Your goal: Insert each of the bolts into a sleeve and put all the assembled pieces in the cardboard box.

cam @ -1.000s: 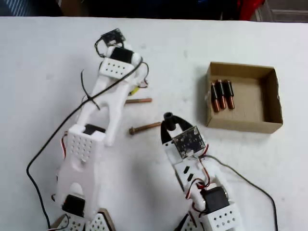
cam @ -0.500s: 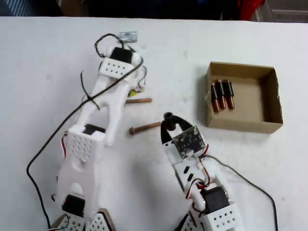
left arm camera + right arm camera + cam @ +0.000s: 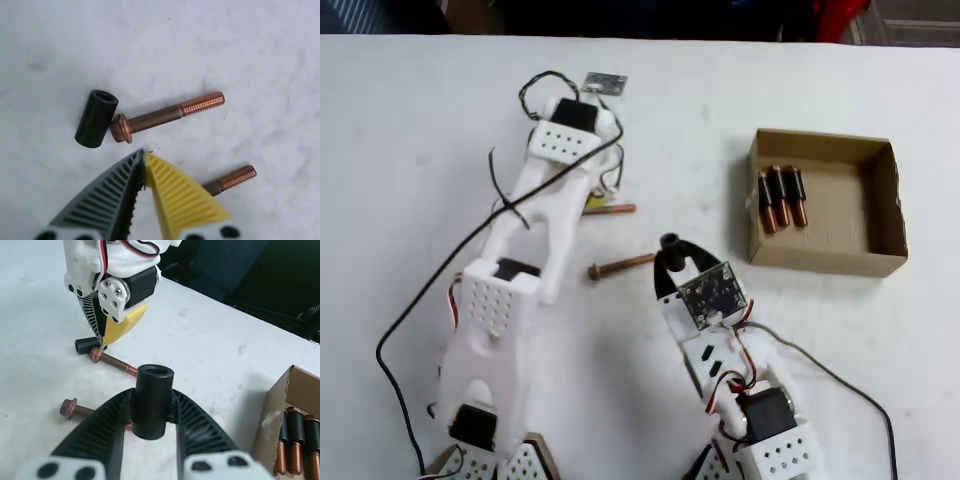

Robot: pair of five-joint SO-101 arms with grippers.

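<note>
Cardboard box at the far side of the counter already holds three assembled pieces, each a copper bolt seated in a black sleeve, lying side by side against one wall. By that count the task looks a little over halfway done, with two pairs left to join and box.

The right claw is clamped on a black sleeve, held upright with its bore open at the top, near the middle of the counter and well apart from the box. One loose copper bolt lies on the counter just beside this claw.

The second bolt lies farther out, its flanged head touching or nearly touching a second black sleeve that rests on its side. The left claw hangs just beside that bolt head with its grey and yellow fingers pressed together and nothing between them.

What is left, as I judge it: a bolt has to go into the held sleeve, the other bolt into the lying sleeve, and both pieces into the box. Neither loose bolt is gripped yet.
</note>
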